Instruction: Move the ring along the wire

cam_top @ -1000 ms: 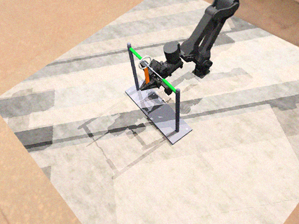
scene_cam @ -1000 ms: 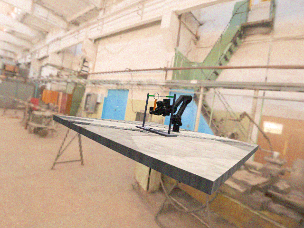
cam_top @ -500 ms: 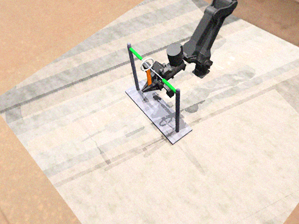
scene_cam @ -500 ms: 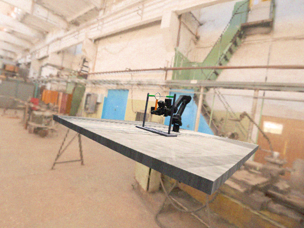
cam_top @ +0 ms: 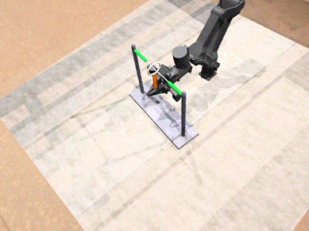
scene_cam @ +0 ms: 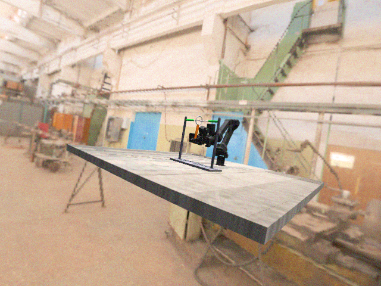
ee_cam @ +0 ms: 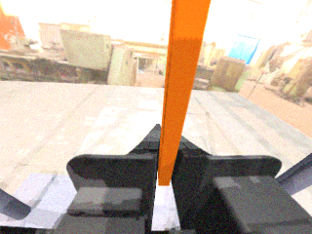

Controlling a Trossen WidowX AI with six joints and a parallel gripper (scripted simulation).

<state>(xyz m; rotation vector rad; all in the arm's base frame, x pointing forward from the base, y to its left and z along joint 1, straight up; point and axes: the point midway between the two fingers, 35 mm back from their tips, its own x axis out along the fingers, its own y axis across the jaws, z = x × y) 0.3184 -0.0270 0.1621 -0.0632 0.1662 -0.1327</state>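
The white ring point(cam_top: 148, 71) point(scene_cam: 195, 120) is around the thin grey wire point(cam_top: 163, 77) point(scene_cam: 205, 121), a little nearer the far green part point(cam_top: 140, 55) point(scene_cam: 189, 120) than the near green part point(cam_top: 174, 87) point(scene_cam: 213, 121). The wire passes through the ring; whether they touch is too small to tell. The orange handle point(cam_top: 154, 81) point(scene_cam: 196, 130) point(ee_cam: 182, 73) points down from the ring, slightly tilted in the exterior view. My gripper point(ee_cam: 161, 128) is shut on the handle's lower part, below the wire.
The far post point(cam_top: 138, 71) point(scene_cam: 183, 138) and near post point(cam_top: 183, 116) point(scene_cam: 215, 148) stand on a pale base plate point(cam_top: 161, 119). My arm reaches in from the right in the top view, with its wrist beside and below the wire. The posts flank the gripper in the wrist view.
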